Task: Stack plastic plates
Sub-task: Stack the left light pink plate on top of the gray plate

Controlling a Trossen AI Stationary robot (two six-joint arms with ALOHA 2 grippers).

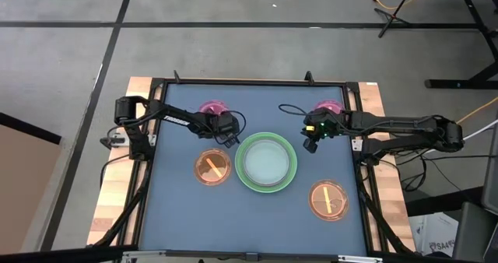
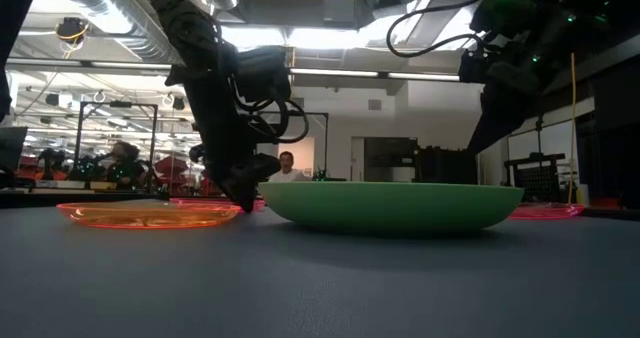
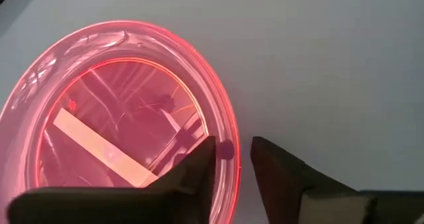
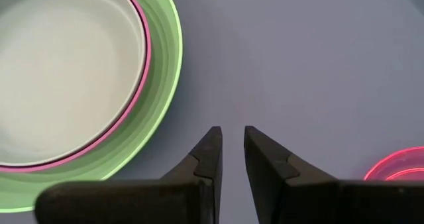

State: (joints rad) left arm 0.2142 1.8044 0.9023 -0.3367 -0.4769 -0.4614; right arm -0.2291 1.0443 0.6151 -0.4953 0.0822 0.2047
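Observation:
The large green plate lies mid-table with the magenta plate's rim and the pale blue-grey plate nested in it. One translucent orange plate lies left of it, another near right. Two pink plates lie at the far side. My left gripper is open and low at the left pink plate's near-right rim, one finger inside and one outside. My right gripper, open by a narrow gap, hovers empty right of the green plate.
The blue-grey mat is framed by a black rail. A black cable loops near the right gripper. Bare mat lies along the near edge between the orange plates. People and benches show in the room beyond.

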